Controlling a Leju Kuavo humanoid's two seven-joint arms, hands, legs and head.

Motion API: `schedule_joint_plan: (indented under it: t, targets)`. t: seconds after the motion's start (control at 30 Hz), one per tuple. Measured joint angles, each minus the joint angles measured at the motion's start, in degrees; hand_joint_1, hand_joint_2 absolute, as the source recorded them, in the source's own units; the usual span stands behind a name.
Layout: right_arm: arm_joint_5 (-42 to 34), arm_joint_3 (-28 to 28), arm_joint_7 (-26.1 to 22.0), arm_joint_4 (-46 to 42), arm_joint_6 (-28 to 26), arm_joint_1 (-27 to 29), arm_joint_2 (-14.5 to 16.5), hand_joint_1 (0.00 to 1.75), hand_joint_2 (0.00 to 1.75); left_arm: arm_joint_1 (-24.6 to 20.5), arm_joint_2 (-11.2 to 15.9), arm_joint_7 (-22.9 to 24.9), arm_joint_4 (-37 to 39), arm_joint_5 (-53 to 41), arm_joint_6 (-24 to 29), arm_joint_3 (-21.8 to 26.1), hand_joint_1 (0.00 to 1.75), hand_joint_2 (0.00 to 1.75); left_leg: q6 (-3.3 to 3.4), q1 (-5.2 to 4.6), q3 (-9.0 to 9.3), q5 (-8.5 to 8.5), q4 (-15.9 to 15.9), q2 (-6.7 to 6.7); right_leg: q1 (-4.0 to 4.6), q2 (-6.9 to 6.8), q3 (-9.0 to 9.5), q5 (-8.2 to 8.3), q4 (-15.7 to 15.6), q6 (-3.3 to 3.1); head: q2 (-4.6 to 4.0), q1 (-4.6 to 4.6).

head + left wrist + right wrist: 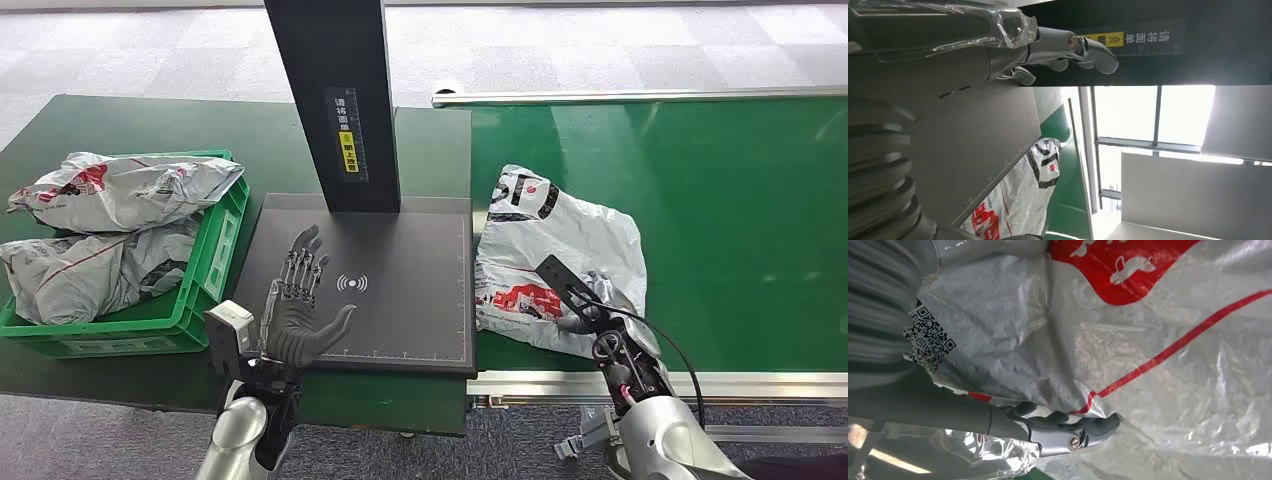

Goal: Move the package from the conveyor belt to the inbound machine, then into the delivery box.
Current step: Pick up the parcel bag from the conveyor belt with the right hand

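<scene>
**Right hand on the package at the belt's near edge**

Nearest the camera in the head view, the right hand (598,312) lies on the near part of the package (556,262), at the belt's front edge. The right wrist view shows its thumb (1083,429) and darker fingers pressed into the crinkled white plastic (1158,340), beside a red stripe and a QR label; the fingers curl against the bag, but whether they have actually closed on a fold of it I cannot tell.

The package is a white poly bag with red and black print. It lies flat on the green belt (740,200), its left edge touching or just overlapping the side of the machine (400,290).

The left hand (298,305) hovers over the near left part of the machine's dark scan plate, palm down, fingers spread wide and holding nothing. In the left wrist view its fingertips (1098,52) reach toward the black post with the yellow label (1103,38), and the package (1023,195) shows beyond the plate's edge.

The machine's post (335,100) rises from the back of the plate. To its left on the dark table stands a green box (215,260) holding several grey-white bags (120,190), well apart from the package.
</scene>
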Motion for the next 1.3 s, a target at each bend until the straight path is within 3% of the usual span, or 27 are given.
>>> schedule_joint_plan:
  t: [0.47,0.7,1.0,1.17,1.3]
  targets:
    - [-2.51,-0.42,-7.44,0.26,1.00,-0.80,1.23,1.75,1.75,0.77,0.00,0.13,-0.72,0.16,0.54,0.09,0.00,1.75,0.00,0.01,0.00,0.00,0.00,-0.01,0.01,0.00,0.01,0.00,0.00,0.00,0.01,0.00]
    - [-6.79,-0.44,-13.52,-3.60,-3.32,0.38,2.25,1.75,1.75,1.32,0.00,0.25,-1.66,0.16,0.71,0.11,0.00,1.75,0.00,0.00,-0.02,0.00,0.00,0.00,0.01,0.00,0.00,0.00,0.00,0.00,0.00,0.01]
    - [-28.43,-2.67,-27.26,-24.59,-12.60,7.19,5.88,1.75,1.75,2.15,0.00,-0.44,-2.28,-1.04,3.33,-0.13,0.00,1.75,-0.01,0.01,-0.03,-0.01,-0.01,-0.01,0.01,-0.01,-0.03,-0.02,0.00,-0.01,0.00,0.00]
    - [-30.02,-2.40,-31.20,-37.31,-22.07,11.47,7.60,1.75,1.75,2.02,0.00,-1.71,-2.27,-0.46,4.71,-0.40,0.00,1.75,0.00,0.00,-0.03,-0.02,-0.01,0.01,0.01,0.00,-0.02,-0.03,0.00,0.00,0.01,0.00]
    - [-29.33,0.01,-33.27,-45.24,-24.79,14.30,8.56,1.75,1.75,1.50,-0.02,-4.64,-2.22,-1.99,9.92,-0.52,0.00,1.75,0.00,0.01,-0.01,-0.02,-0.01,0.03,0.01,0.00,-0.02,-0.02,0.00,0.00,0.01,0.00]
